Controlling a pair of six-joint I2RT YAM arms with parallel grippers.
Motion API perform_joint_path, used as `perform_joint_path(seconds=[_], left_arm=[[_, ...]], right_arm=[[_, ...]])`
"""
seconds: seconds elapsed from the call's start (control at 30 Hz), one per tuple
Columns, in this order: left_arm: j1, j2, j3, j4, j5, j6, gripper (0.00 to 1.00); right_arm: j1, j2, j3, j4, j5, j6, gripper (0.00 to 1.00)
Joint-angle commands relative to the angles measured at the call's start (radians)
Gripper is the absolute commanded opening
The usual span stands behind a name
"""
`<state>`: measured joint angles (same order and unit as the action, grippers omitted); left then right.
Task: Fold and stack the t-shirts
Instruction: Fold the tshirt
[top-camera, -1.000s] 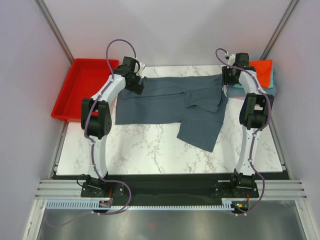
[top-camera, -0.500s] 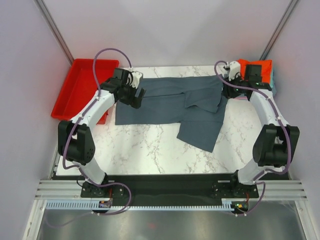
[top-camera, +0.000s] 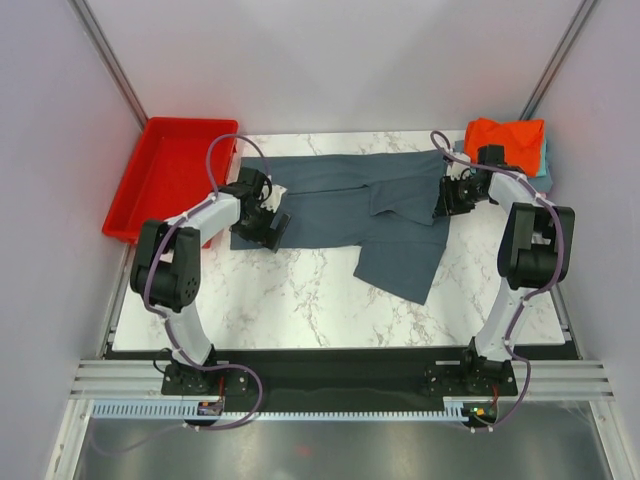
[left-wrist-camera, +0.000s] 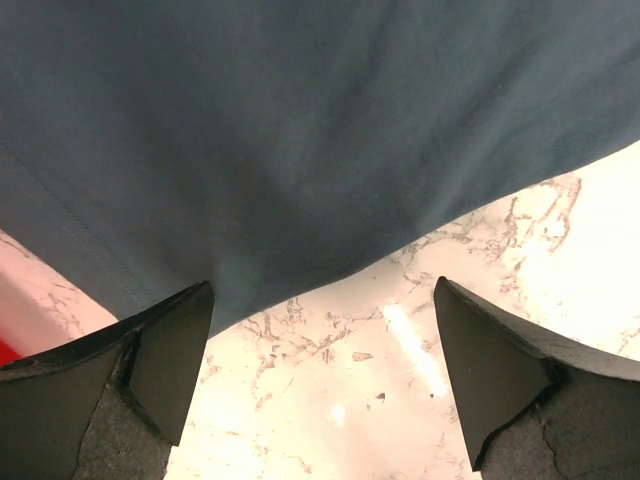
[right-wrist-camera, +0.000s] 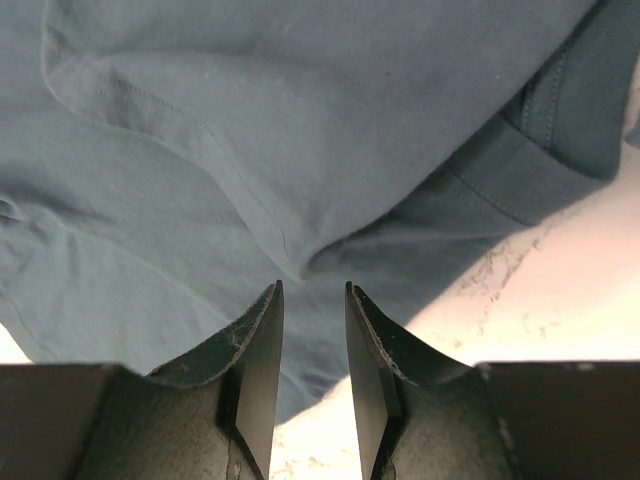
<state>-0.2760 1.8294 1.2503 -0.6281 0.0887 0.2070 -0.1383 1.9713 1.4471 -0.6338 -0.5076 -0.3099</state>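
A large slate blue-grey t-shirt (top-camera: 345, 200) lies spread on the marble table, with a folded flap at its right and one part hanging towards the front. My left gripper (top-camera: 272, 228) is wide open and empty at the shirt's near-left corner. In the left wrist view the left gripper (left-wrist-camera: 325, 330) hovers over bare marble just off the shirt's hem (left-wrist-camera: 300, 150). My right gripper (top-camera: 447, 197) is over the shirt's right edge. In the right wrist view the right gripper (right-wrist-camera: 313, 292) is narrowly open above a fold of the shirt (right-wrist-camera: 250, 150), holding nothing. An orange-red shirt (top-camera: 505, 138) tops a stack at the back right.
A red plastic tray (top-camera: 165, 175) stands off the table's back left corner. Teal and blue cloth (top-camera: 546, 165) shows under the orange-red shirt. Bare marble (top-camera: 280, 300) lies in front of the shirt. Grey walls close in on both sides.
Both grippers have moved from the shirt's far corners towards the front along its left and right edges. The elbows swung out, then back in. The shirt lies as before.
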Motion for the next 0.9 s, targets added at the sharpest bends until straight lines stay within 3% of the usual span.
perform_joint_path(seconds=[0.0,0.2,0.3,0.33,0.43,0.6,0.77,0.87], left_arm=[[0.006,0.016,-0.015,0.018,0.009,-0.014,0.99],[0.008,0.031,-0.018,0.018,0.009,-0.014,0.99],[0.012,0.063,-0.006,0.018,0.009,-0.014,0.99],[0.017,0.070,-0.002,0.018,0.009,-0.014,0.99],[0.024,0.096,0.014,0.018,0.009,-0.014,0.99],[0.044,0.123,0.040,0.018,0.009,-0.014,0.99],[0.052,0.117,0.047,0.018,0.009,-0.014,0.99],[0.054,0.094,0.063,0.018,0.009,-0.014,0.99]], right_arm=[[-0.003,0.033,0.056,0.008,-0.072,0.051,0.39],[-0.006,0.093,0.091,0.025,-0.077,0.077,0.37],[-0.006,0.107,0.101,0.029,-0.072,0.080,0.25],[-0.006,0.109,0.104,0.031,-0.071,0.084,0.16],[-0.014,0.100,0.104,0.028,-0.043,0.083,0.06],[-0.044,0.093,0.108,0.026,0.004,0.077,0.01],[-0.064,0.093,0.128,0.002,0.030,0.065,0.01],[-0.066,0.072,0.137,-0.044,-0.011,0.023,0.26]])
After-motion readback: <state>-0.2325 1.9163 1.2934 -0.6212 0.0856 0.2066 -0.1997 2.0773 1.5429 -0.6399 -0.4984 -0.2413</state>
